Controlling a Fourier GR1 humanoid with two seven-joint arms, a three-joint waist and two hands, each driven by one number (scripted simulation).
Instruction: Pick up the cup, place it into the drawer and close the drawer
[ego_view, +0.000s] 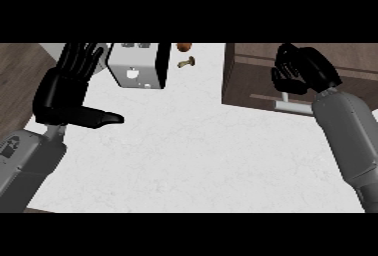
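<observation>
- The cup cannot be made out in the head view. Whether it sits inside the drawer or is hidden under the right hand cannot be told.
- The drawer (251, 70) is a dark brown wooden block at the upper right, resting against the edge of the counter. A pale metal handle (293, 106) runs along its near face, slightly slanted.
- The right hand (304, 67) hangs over the drawer, just above the handle. Its fingers (286, 82) are curled down and inward toward the drawer's front, and nothing shows between them. Whether they touch the wood cannot be told.
- The grey right forearm (347, 140) comes up from the lower right edge to that hand.
- The left hand (60, 97) rests at the view's left, well apart from the drawer. Its fingers are straight and pointing up, and its thumb (103, 118) is stretched out to the right. It holds nothing.
- A white box (135, 67) with a dark side stands tilted at the top of the counter, just beside the left hand's fingertips.
- Two small brown things lie right of the box, between it and the drawer: an orange-brown one (184, 47) at the top edge and a mushroom-shaped one (187, 62) just below it.
- The white marbled counter (192, 155) fills the middle of the view, and a strip of brown wood grain (16, 75) shows past its left edge.
</observation>
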